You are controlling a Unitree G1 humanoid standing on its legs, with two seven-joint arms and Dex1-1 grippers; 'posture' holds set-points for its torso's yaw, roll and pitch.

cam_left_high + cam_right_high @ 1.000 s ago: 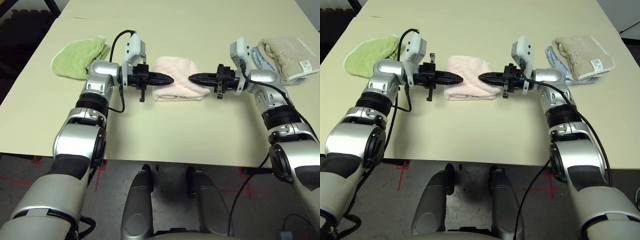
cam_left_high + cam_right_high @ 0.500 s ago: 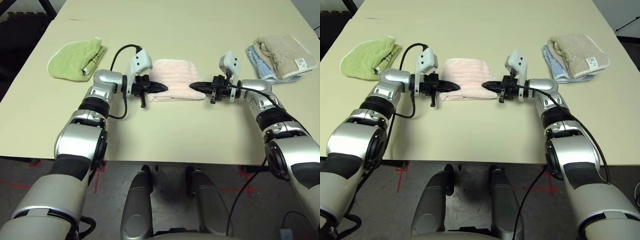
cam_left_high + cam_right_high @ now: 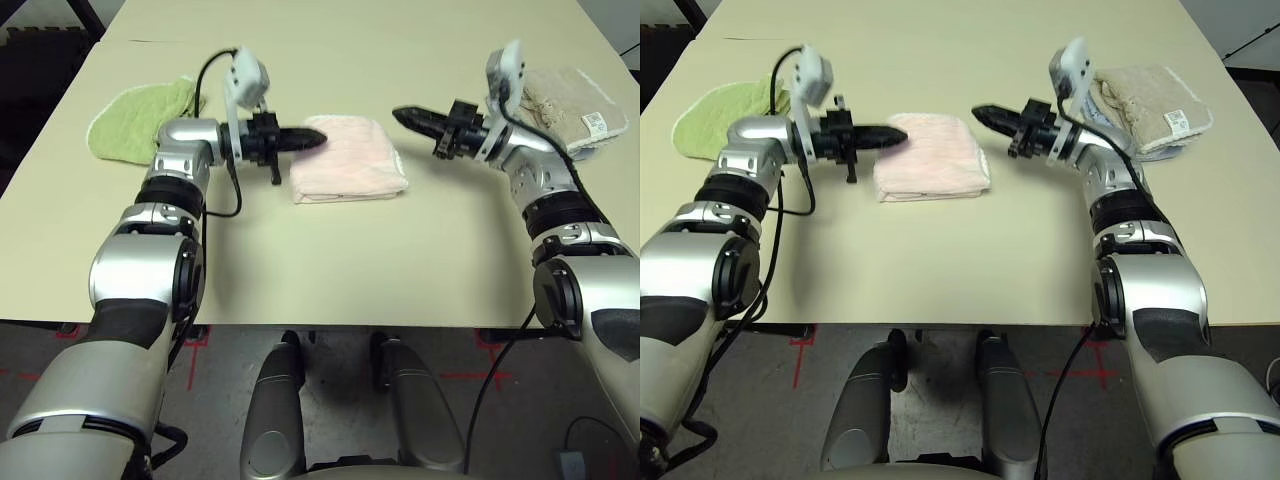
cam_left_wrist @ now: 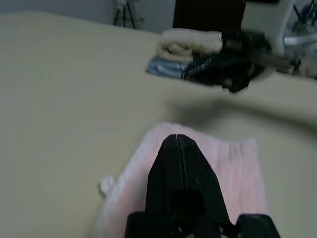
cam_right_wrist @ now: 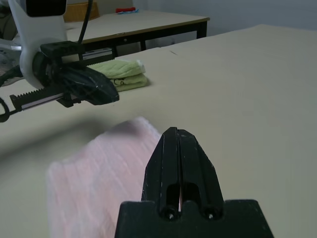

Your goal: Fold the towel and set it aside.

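The pale pink towel [image 3: 345,163] lies folded into a small rectangle on the table's middle, with nothing holding it. My left gripper [image 3: 318,137] hovers shut above the towel's left far corner, pointing right. In the left wrist view its black fingertips [image 4: 177,144] are pressed together over the pink towel [image 4: 233,163]. My right gripper [image 3: 400,115] is shut too and hangs in the air to the right of the towel and a little farther back, pointing left. The right wrist view has the towel [image 5: 99,183] below the closed fingers [image 5: 177,148].
A lime-green folded cloth [image 3: 130,120] lies at the left of the beige table [image 3: 330,250]. At the right, a beige towel [image 3: 575,100] rests on a light-blue one [image 3: 1110,118]. Dark floor drops off past the table's left edge.
Both grippers have lifted off the towel's ends and pulled back and up, staying shut. The folded towel stays flat on the table. The head camera has shifted slightly.
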